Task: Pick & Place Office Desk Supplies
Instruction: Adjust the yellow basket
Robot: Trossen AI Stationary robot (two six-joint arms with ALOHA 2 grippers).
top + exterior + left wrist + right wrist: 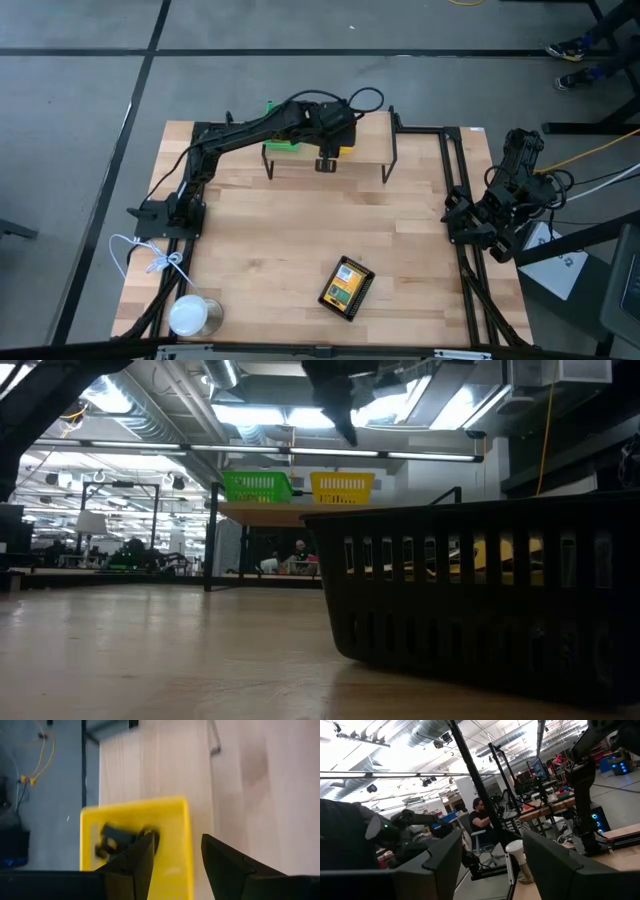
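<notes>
Now left hand hangs open, empty, over yellow tray (clips inside); lowering risks nudging it off shelf.

Grey concrete floor around the table, crossed by dark seam lines. Butcher-block wooden table with a black metal frame along its edges. Yellow cable trails over the floor at the right.

Low view: open workshop hall beyond the table. Ceiling has exposed silver ducts and long bright light panels. Workbenches and equipment stand far off on the left.

Right wrist view: more ductwork, black poles, a person seated at a desk, monitors behind.
</notes>
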